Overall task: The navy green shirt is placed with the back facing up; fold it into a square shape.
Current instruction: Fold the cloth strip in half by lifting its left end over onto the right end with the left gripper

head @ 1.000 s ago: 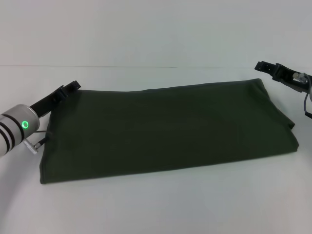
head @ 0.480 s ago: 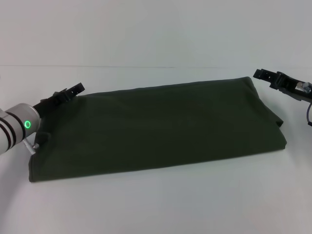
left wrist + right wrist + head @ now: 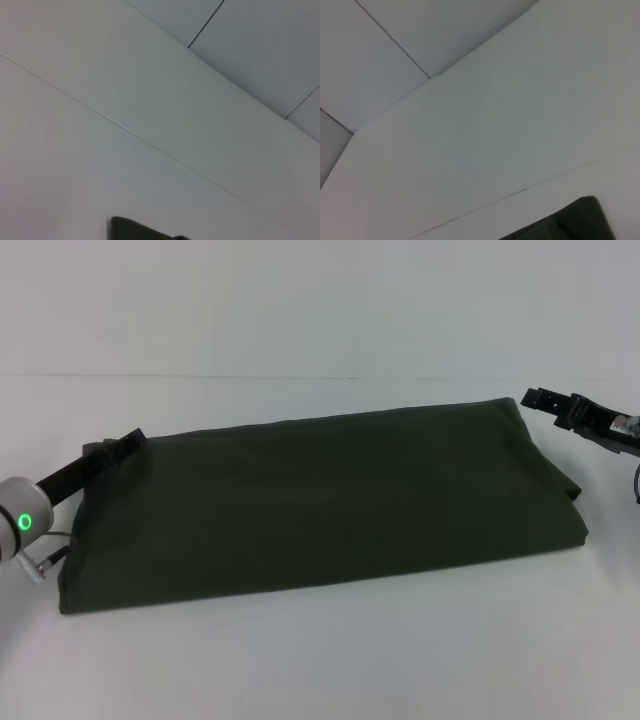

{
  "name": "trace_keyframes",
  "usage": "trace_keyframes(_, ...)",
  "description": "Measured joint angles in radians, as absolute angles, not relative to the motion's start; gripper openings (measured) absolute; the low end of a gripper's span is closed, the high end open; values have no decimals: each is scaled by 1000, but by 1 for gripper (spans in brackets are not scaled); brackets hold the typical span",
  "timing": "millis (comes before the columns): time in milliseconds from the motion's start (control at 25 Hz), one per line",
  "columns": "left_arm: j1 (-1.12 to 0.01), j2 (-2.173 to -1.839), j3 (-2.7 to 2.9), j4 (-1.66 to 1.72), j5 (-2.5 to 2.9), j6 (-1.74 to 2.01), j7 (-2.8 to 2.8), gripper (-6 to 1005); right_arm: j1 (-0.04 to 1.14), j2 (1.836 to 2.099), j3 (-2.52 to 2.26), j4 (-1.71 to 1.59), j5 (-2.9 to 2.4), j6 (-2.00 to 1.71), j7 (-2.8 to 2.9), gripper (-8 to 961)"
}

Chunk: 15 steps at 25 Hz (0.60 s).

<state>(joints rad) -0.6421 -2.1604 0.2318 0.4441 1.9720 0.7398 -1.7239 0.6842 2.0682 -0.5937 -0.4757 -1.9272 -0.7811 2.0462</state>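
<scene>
White tabletop (image 3: 320,660) fills the scene, and on it the navy green shirt (image 3: 320,505) is laid flat as a long folded band stretching from the robot's left to its right, plain side up. A far corner of the cloth is caught at the edge of the left wrist view (image 3: 132,229) and another in the right wrist view (image 3: 570,222). The left gripper (image 3: 122,445) is seen at the shirt's far left corner, touching or just beside the cloth; whether anything is gripped cannot be told. The right gripper (image 3: 540,398) is held just beside the far right corner, apart from the cloth; how its jaws stand cannot be told.
</scene>
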Motion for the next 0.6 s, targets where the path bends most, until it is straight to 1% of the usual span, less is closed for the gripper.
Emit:
trace_keyframes(200, -593, -2163, 226, 487, 1946, 781, -1724, 848, 678, 2064, -594, -476, -1924, -802, 2034, 736)
trace_keyframes(400, -521, -2163, 190, 514, 1794, 860, -1697, 848, 666, 2059, -584, -478, -1924, -853, 2007, 734)
trace_keyframes(600, -478, -2152, 194, 536, 1802, 1056, -1736, 848, 628, 2042, -591, -508, -1927, -991, 2006, 734)
